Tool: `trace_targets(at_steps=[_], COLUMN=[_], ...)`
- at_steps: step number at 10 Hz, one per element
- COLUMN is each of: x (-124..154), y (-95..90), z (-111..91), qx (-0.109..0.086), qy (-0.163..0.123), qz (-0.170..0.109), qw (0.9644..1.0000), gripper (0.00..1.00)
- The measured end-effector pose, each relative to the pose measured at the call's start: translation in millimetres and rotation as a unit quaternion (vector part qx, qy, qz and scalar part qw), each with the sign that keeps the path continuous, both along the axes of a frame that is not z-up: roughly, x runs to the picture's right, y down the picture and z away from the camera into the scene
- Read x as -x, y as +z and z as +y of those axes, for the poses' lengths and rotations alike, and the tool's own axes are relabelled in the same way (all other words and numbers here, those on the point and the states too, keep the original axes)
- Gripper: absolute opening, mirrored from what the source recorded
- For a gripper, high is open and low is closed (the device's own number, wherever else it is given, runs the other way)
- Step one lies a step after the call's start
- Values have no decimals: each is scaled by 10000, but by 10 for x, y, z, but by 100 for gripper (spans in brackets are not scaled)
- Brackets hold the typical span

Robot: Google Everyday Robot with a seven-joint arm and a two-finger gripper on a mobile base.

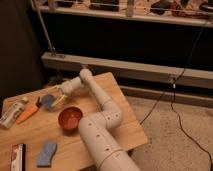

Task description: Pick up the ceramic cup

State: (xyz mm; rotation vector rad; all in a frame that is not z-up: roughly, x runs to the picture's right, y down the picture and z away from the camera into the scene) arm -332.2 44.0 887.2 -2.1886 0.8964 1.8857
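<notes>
The ceramic cup (48, 102), small and round with a blue-grey inside and rim, stands on the wooden table (35, 132) left of centre. My gripper (56, 96) reaches in from the right, low over the table, and is right at the cup, on its right side. My white arm (102, 130) runs from the bottom of the view up over the table and bends left toward the cup. The arm hides part of the table's right half.
A red-orange bowl (70, 118) stands just in front of the cup, close to my arm. An orange object (27, 114) and a white bottle (12, 112) lie to the cup's left. A flat blue-grey pad (47, 153) and a dark box (17, 155) lie near the front edge.
</notes>
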Motion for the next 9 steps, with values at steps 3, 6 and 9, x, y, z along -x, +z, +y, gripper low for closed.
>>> trace_targets(at_steps=[3,6,9], x=[-39,16,67], y=[-9,-3,10], z=[-14,48,117], qx=[-10,29,68], qy=[6,-44,-104], qz=[-18,-35,-41], qw=[10000,10000,9999], gripper=[65,65,65])
